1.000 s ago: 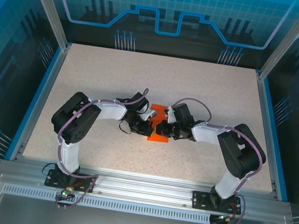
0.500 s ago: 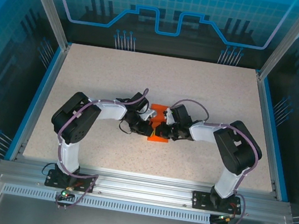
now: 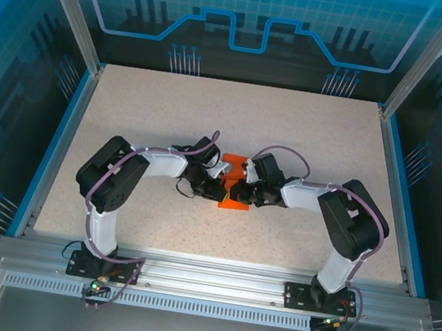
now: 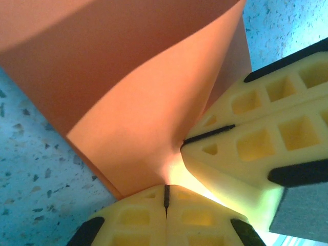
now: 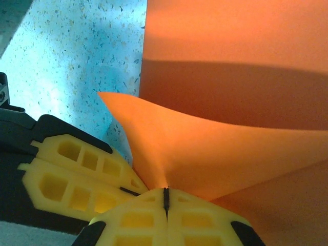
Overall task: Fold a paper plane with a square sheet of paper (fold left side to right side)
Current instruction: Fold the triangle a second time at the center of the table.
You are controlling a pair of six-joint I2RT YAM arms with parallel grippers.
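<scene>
The square sheet of paper [image 3: 235, 196] is bright orange and lies mid-table between both arms, partly hidden by them. In the left wrist view the paper [image 4: 133, 97] curls upward from the table, and my left gripper [image 4: 166, 188] is shut on its edge. In the right wrist view the paper [image 5: 230, 133] bends up in a lifted flap, with my right gripper [image 5: 165, 192] shut on that edge. The two grippers [image 3: 226, 189] [image 3: 242, 189] meet tip to tip over the sheet, and the other arm's yellow fingers [image 4: 256, 143] [image 5: 77, 169] show in each wrist view.
The speckled beige table [image 3: 308, 137] is bordered by blue rails [image 3: 62, 142] and an aluminium frame [image 3: 211, 285] at the near edge. Open surface lies all round the paper.
The right arm's elbow shifted slightly left and back; both grippers stay pinched on the paper at the same spot.
</scene>
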